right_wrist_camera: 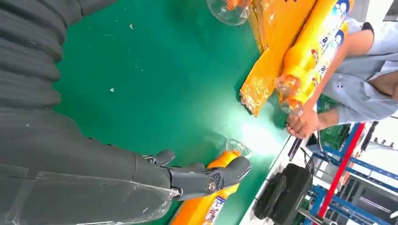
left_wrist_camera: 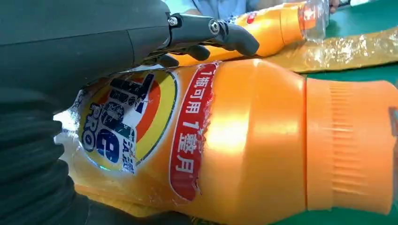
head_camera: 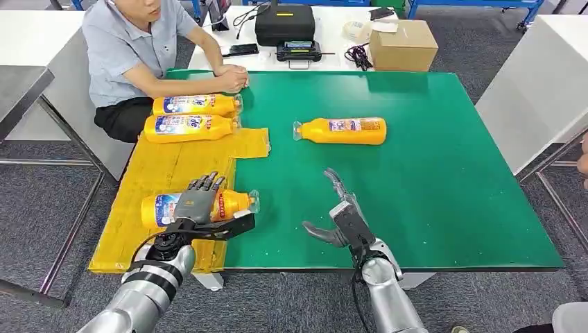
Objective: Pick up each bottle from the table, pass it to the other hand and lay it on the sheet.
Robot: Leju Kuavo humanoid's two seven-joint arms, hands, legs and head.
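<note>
An orange detergent bottle [head_camera: 156,210] [left_wrist_camera: 244,140] lies on its side on the near part of the yellow sheet [head_camera: 166,166], its clear cap toward the green table [head_camera: 430,173]. My left hand [head_camera: 197,207] [left_wrist_camera: 70,47] rests over its middle, fingers stretched across the top and thumb along the near side. Two more bottles [head_camera: 197,104] [head_camera: 191,127] lie side by side at the sheet's far end. Another bottle [head_camera: 343,130] [right_wrist_camera: 206,206] lies on the green surface. My right hand [head_camera: 344,218] [right_wrist_camera: 94,173] hovers open above the table's near edge, holding nothing.
A person sits at the far left corner with clasped hands [head_camera: 232,76] [right_wrist_camera: 302,124] next to the far bottles. A black case [head_camera: 284,24], a cardboard box [head_camera: 402,45] and cables sit on the white table behind. White tables flank both sides.
</note>
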